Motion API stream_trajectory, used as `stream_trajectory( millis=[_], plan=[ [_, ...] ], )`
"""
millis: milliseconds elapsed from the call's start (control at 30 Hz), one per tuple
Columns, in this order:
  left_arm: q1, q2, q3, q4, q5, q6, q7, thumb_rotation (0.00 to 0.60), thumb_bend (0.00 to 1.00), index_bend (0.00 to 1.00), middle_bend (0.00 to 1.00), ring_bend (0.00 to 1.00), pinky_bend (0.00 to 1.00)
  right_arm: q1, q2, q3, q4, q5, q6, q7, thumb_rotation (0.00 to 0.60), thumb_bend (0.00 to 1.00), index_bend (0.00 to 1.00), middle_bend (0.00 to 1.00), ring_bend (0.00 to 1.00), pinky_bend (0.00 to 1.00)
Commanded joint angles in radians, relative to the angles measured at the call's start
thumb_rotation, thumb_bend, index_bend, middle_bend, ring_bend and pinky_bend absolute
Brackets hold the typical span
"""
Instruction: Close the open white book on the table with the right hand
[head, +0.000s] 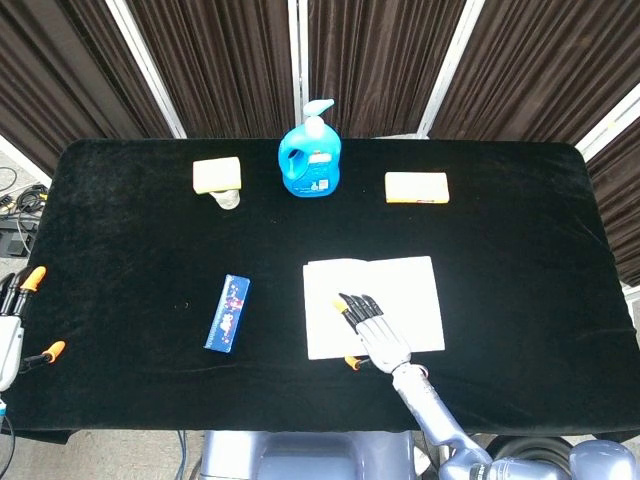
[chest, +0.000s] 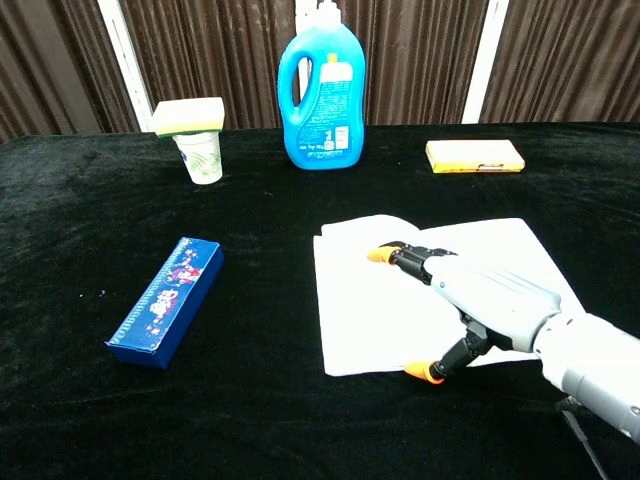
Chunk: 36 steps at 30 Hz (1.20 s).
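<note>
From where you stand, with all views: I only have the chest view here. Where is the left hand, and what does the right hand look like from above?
Observer: The left hand shows only in the head view, at the table's far left edge, holding nothing.
Operator: And the right hand over the book?
Observer: From above, the right hand lies flat over the white book, fingers pointing away from the robot toward the left page.
Operator: What tops the cup?
Observer: The head view shows a yellow sponge covering most of the cup.
</note>
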Motion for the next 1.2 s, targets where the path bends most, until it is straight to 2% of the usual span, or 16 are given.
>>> stream_trajectory(
  millis=[33, 233, 800, 1100, 1200],
  plan=[
    [0.000, 0.001, -0.001, -0.001, -0.001, 0.001, -0.002, 0.600, 0.12, 0.00, 0.00, 0.00, 0.00, -0.001, 0.002, -0.006, -0.009, 0.002, -0.002, -0.006, 0.600, 0.12, 0.00, 0.00, 0.00, 0.00],
    [0.000, -0.001, 0.003, -0.003, 0.005, 0.002, 0.005, 0.600, 0.12, 0.00, 0.00, 0.00, 0.00, -0.002, 0.006, -0.009, -0.028, 0.011, -0.001, -0.031, 0.600, 0.12, 0.00, 0.00, 0.00, 0.00],
    [0.005, -0.002, -0.005, -0.007, 0.005, 0.020, -0.008, 0.600, 0.12, 0.00, 0.00, 0.00, 0.00, -0.001, -0.062, -0.011, 0.063, 0.018, 0.013, -0.061, 0.600, 0.13, 0.00, 0.00, 0.00, 0.00],
    [0.006, -0.003, -0.005, -0.004, 0.011, 0.025, -0.018, 0.600, 0.12, 0.00, 0.00, 0.00, 0.00, -0.029, -0.179, -0.011, 0.237, -0.069, 0.185, -0.034, 0.600, 0.13, 0.00, 0.00, 0.00, 0.00],
    [0.006, -0.004, -0.005, -0.004, 0.013, 0.028, -0.020, 0.600, 0.12, 0.00, 0.00, 0.00, 0.00, -0.035, -0.205, -0.007, 0.274, -0.089, 0.230, 0.000, 0.600, 0.18, 0.00, 0.00, 0.00, 0.00]
  ],
)
